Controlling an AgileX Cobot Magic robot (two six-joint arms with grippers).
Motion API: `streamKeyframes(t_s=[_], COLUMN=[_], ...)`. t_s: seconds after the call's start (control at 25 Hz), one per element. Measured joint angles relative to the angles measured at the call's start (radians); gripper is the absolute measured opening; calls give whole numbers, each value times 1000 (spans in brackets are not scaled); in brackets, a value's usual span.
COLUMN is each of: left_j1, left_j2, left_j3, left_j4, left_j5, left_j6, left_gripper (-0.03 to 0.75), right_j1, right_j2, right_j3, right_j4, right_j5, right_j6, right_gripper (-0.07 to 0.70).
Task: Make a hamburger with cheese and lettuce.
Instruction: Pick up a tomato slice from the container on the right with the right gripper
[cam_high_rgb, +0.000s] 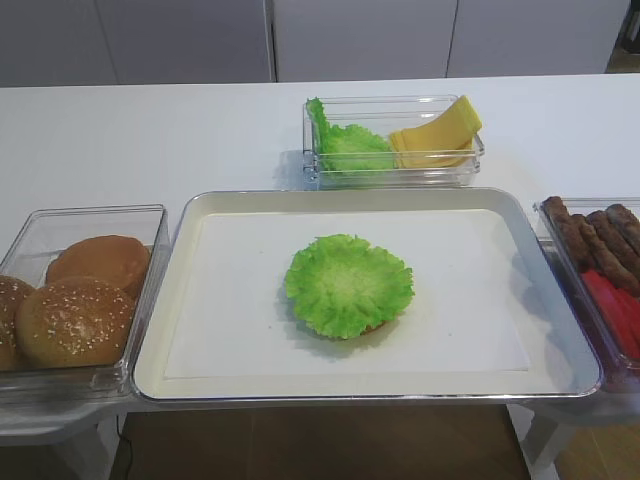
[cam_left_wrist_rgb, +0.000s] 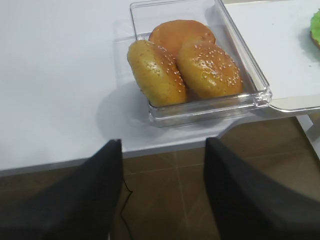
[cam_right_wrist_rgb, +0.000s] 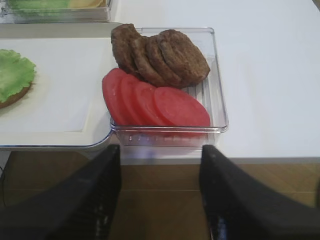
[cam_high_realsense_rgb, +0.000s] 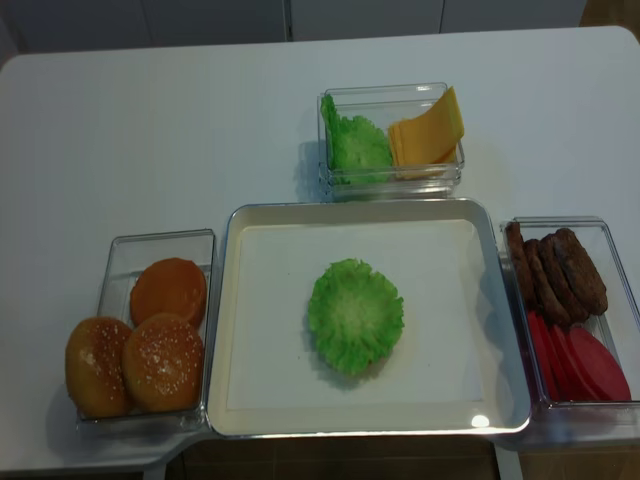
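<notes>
Lettuce (cam_high_rgb: 348, 283) lies on top of the hamburger (cam_right_wrist_rgb: 14, 96) at the middle of the tray (cam_high_rgb: 200, 385); we take the tray as our landmark. From both overhead views we see almost only the frilly green leaf, with a sliver of brown at its near edge. The right wrist view adds what they lack: a thin brown base showing under the leaf's rim.

Behind the tray stands a clear box (cam_high_realsense_rgb: 392, 185) holding more green leaves on its left and the cheese (cam_high_realsense_rgb: 428, 136) on its right, the pale-yellow slices leaning up against the box's right wall. Left of the tray, a clear bin (cam_left_wrist_rgb: 210, 107) holds three buns (cam_left_wrist_rgb: 209, 68); the left wrist view shows two seeded domes in front and a smooth one behind. Right of the tray, another bin (cam_right_wrist_rgb: 220, 115) carries brown patties (cam_right_wrist_rgb: 165, 57) at the back and red tomato slices (cam_right_wrist_rgb: 155, 102) in front, which the first overhead view cuts off at its edge.

Neither arm appears in the overhead views. Each wrist view shows its own dark fingers (cam_right_wrist_rgb: 235, 195) (cam_left_wrist_rgb: 90, 195) standing wide apart with nothing between them, both below the worktop (cam_high_rgb: 150, 140) edge, off the tray's near side as far as we can judge.
</notes>
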Motion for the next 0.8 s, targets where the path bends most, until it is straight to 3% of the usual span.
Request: streamKeyframes(t_s=[0.56, 0.8], left_j1=[0, 0], left_j2=[0, 0], left_j3=[0, 0], left_j4=[0, 0], left_j5=[0, 0], left_j6=[0, 0], left_gripper=[387, 387], right_j1=[0, 0], right_j2=[0, 31], right_j3=[0, -37], right_j4=[-16, 48], right_j5=[-9, -84], right_j6=[0, 30], right_gripper=[385, 385])
